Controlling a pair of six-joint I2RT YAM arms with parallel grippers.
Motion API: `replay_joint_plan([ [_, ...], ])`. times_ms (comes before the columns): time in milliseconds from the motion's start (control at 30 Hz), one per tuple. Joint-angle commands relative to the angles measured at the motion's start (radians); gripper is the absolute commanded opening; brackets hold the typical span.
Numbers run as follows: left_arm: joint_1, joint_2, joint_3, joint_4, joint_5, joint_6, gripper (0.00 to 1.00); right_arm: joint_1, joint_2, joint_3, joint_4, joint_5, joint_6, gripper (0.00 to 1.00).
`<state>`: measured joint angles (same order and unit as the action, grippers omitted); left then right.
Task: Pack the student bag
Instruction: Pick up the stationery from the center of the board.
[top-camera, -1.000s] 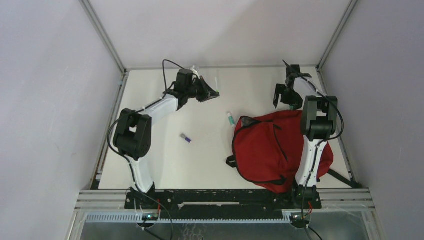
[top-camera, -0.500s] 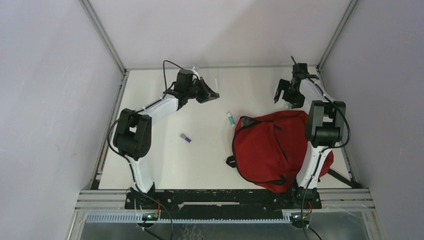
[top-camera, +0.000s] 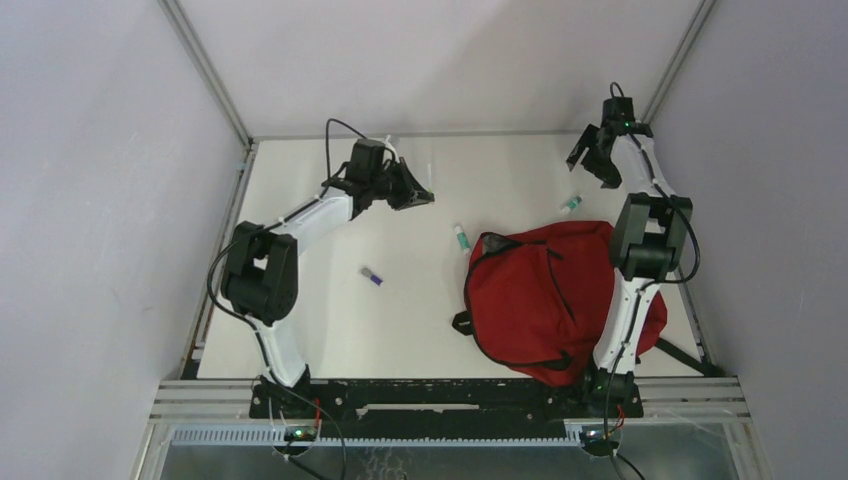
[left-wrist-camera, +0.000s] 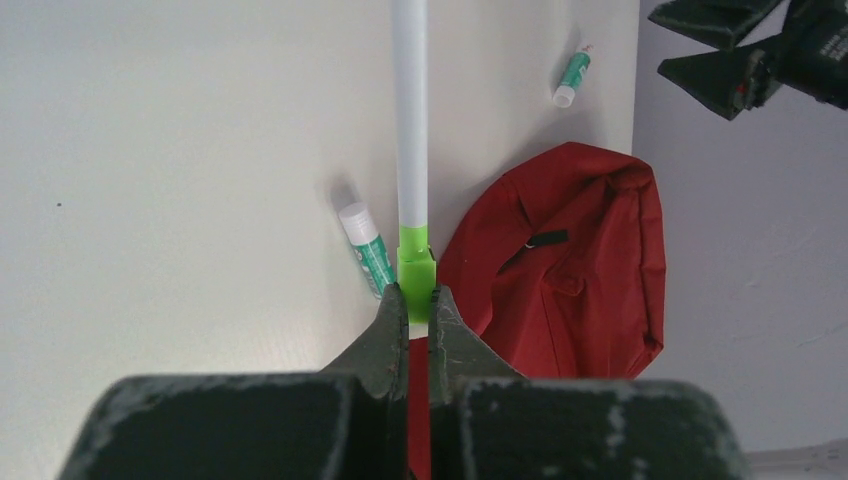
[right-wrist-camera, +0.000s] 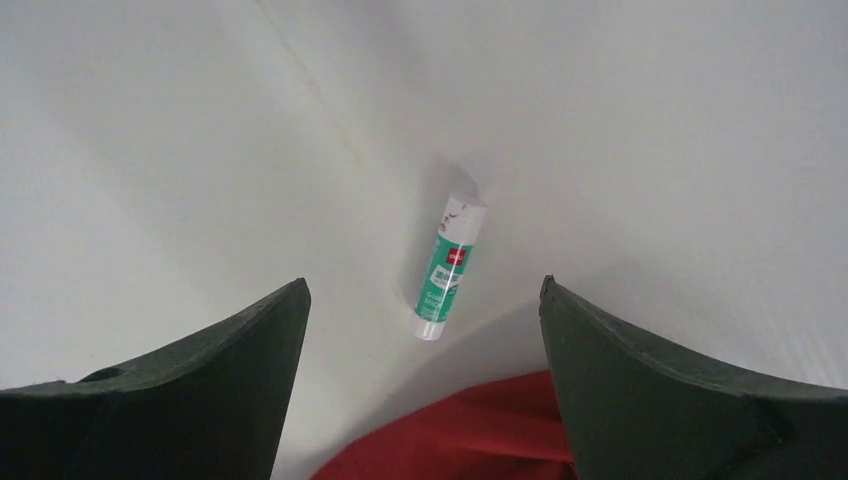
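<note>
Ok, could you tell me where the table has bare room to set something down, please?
Widest bare table: the front, between the left arm's base and the backpack, nearer than the purple item. Also free: the back strip between the left gripper and the right gripper. Crowded: the right side, with backpack, two glue sticks and right arm.

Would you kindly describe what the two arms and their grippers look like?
The left arm and right arm have white link covers and bulky black joint housings. A thin black cable loops above the left wrist, a second cable beside the right elbow. The left gripper and right gripper carry dark, wedge-shaped fingers with scuffed edges.
</note>
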<state>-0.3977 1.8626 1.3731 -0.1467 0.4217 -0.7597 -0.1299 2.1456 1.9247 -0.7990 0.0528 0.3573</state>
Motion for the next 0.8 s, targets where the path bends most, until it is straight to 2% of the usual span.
replay_joint_plan([
  [0, 0.006, -0.046, 0.028, -0.036, 0.014, 0.056, 0.00, 0.052, 0.092, 0.106, -0.152, 0.167, 0.179, 0.93],
  [167, 0.006, -0.035, 0.027, -0.058, 0.025, 0.075, 0.00, 0.064, 0.159, 0.126, -0.137, 0.100, 0.248, 0.91],
  [300, 0.008, -0.013, 0.033, -0.072, -0.007, 0.104, 0.00, 0.091, 0.199, 0.127, -0.153, 0.139, 0.279, 0.87],
  [500, 0.007, 0.070, 0.089, -0.161, -0.032, 0.108, 0.00, 0.108, 0.164, 0.035, -0.085, 0.176, 0.296, 0.69],
  [567, 0.003, 0.082, 0.084, -0.165, -0.036, 0.107, 0.00, 0.106, 0.168, 0.031, -0.068, 0.187, 0.293, 0.59],
  [633, 0.001, 0.085, 0.075, -0.168, -0.035, 0.106, 0.00, 0.103, 0.178, 0.037, -0.058, 0.179, 0.289, 0.43],
  [767, -0.002, 0.067, 0.057, -0.164, -0.024, 0.099, 0.00, 0.103, 0.170, 0.055, -0.051, 0.160, 0.257, 0.00],
])
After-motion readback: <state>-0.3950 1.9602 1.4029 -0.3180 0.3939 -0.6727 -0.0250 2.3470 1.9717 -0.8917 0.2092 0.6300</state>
